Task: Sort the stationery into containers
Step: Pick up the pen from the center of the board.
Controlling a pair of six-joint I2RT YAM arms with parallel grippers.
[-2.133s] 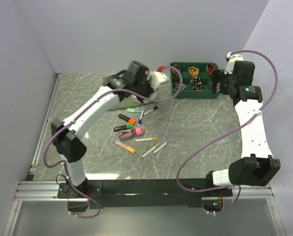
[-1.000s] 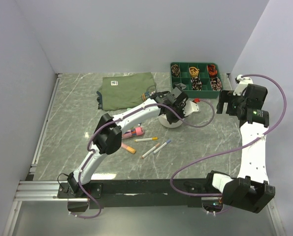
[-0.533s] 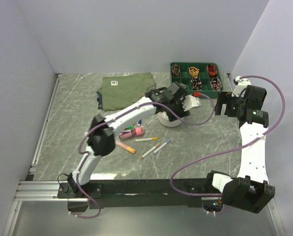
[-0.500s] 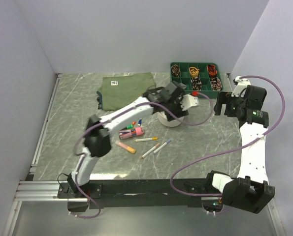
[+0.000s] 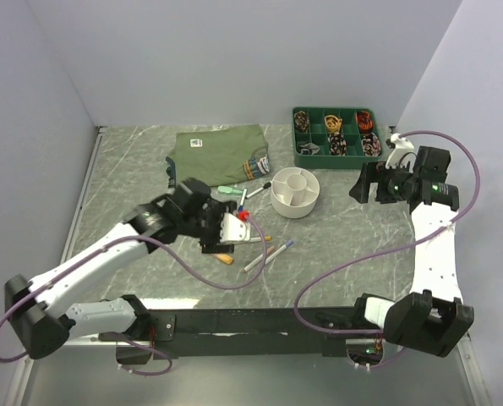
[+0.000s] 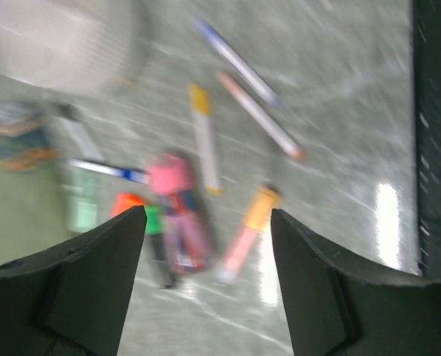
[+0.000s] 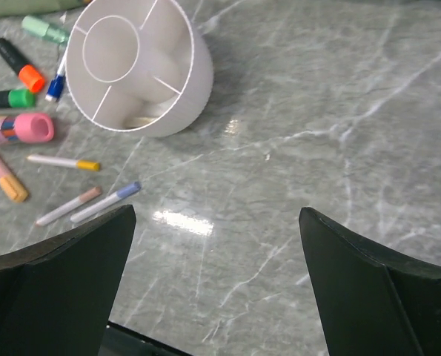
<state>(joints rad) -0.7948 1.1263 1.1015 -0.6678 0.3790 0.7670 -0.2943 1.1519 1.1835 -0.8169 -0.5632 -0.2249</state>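
The stationery lies loose on the marble table: a chunky pink highlighter [image 6: 177,222], an orange-and-pink one [image 6: 250,230], a green one [image 7: 9,98], an orange-capped black one [image 7: 18,64] and thin white pens [image 5: 272,252]. My left gripper [image 6: 207,222] hangs open high above this pile, nothing between its fingers; its view is blurred. The container, a white round tub [image 5: 295,193] with inner dividers, stands behind the pile. My right gripper [image 7: 216,215] is open and empty over bare table right of the tub [image 7: 138,70].
A folded olive-green shirt [image 5: 217,152] lies at the back left. A dark green compartment tray [image 5: 336,135] of small items sits at the back right. Grey walls close in the table on three sides.
My left arm has swung back from over the tub to the pen pile, and its jaws have opened. The right gripper has shifted slightly left toward the tub.
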